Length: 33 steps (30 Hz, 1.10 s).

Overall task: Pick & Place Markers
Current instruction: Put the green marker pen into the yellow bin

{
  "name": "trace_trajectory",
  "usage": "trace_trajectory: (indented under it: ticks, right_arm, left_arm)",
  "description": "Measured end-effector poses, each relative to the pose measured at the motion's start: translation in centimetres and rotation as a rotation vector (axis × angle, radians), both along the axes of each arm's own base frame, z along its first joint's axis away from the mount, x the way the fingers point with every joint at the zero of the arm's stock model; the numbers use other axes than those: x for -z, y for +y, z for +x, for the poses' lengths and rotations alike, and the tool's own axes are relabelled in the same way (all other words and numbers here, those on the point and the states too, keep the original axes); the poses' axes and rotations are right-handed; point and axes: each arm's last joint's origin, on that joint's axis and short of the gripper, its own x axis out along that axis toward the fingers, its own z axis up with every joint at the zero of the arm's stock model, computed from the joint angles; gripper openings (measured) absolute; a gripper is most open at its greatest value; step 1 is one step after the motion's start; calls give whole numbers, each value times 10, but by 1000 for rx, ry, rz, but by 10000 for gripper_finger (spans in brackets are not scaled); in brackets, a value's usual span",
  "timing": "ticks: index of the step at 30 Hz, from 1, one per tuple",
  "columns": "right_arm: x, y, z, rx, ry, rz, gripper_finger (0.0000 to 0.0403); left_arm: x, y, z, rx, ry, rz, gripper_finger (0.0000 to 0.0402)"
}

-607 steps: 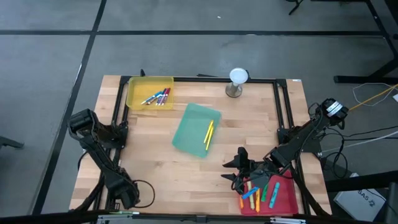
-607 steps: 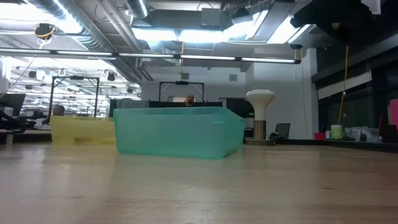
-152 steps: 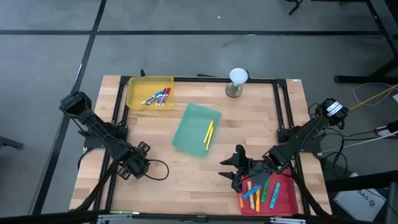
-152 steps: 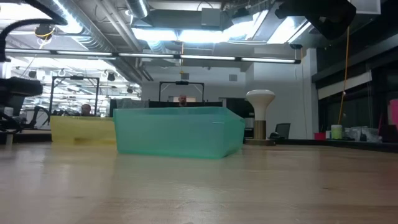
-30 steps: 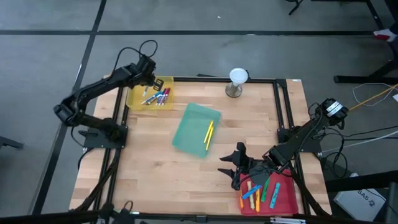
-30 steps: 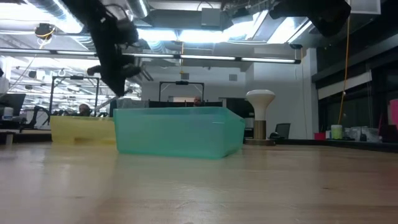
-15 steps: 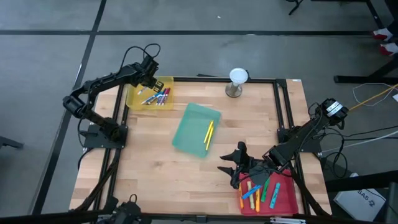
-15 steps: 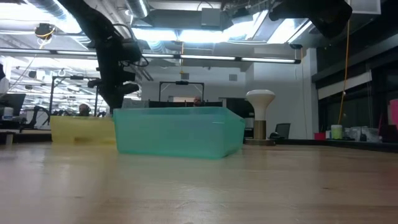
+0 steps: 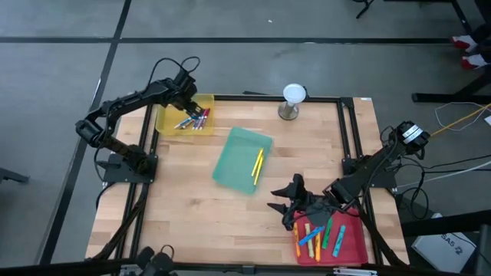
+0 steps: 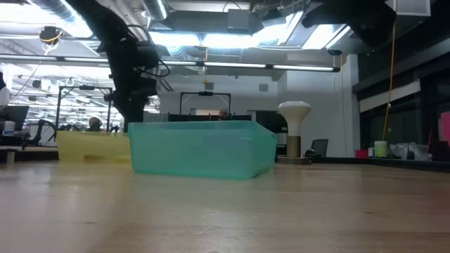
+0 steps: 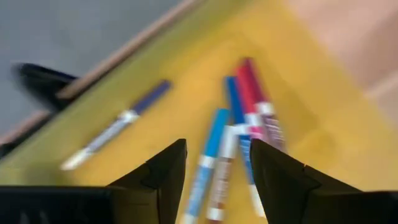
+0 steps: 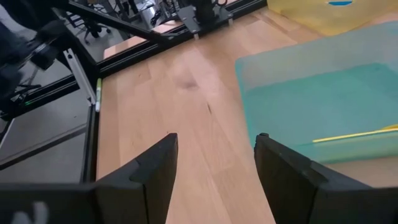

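Observation:
Several markers point(image 11: 239, 124) in blue, light blue and red lie flat in the yellow tray point(image 9: 173, 115) at the table's far left, with one blue marker point(image 11: 118, 127) lying apart from them. My left gripper point(image 11: 217, 149) hangs open just above them, pointing steeply down, its fingers touching nothing. The green tray point(image 9: 234, 157) in the middle holds yellow markers point(image 9: 257, 164). Several more markers point(image 9: 318, 236) lie in the red tray point(image 9: 349, 241) at the near right. My right gripper point(image 9: 282, 207) waits open beside the red tray, facing the green tray.
A white mushroom-shaped stand point(image 9: 294, 100) sits at the far edge, right of the yellow tray. Black frame rails point(image 9: 349, 130) run along the table's left, far and right sides. Bare wood lies between the green tray and the near edge.
My left gripper has risen and swept from the table's near left out to the yellow tray and the markers in it. My right arm has stayed where it was. The trays have not moved.

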Motion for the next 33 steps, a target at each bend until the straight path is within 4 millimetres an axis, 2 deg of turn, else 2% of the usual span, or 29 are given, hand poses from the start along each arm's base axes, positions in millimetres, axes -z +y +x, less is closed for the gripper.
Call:
trace_trajectory:
  ticks: [8, 16, 21, 27, 33]
  right_arm:
    - [0, -4, 3, 18, -1, 2, 209]
    - [0, -4, 3, 10, 3, -9, 209]
    - [0, -4, 3, -10, 11, -40, 209]
    - [0, -4, 3, -17, 13, -38, 209]
    - [1, -1, 3, -103, 42, 2, 209]
  left_arm:
    - [1, -24, 25, 108, -104, -120, 170]
    - [4, -74, 55, 309, -90, -270, 172]
    - [6, -120, 72, 435, -22, -344, 171]
    - [7, -191, 86, 643, 42, -415, 172]
    - [6, -260, 84, 874, 88, -464, 169]
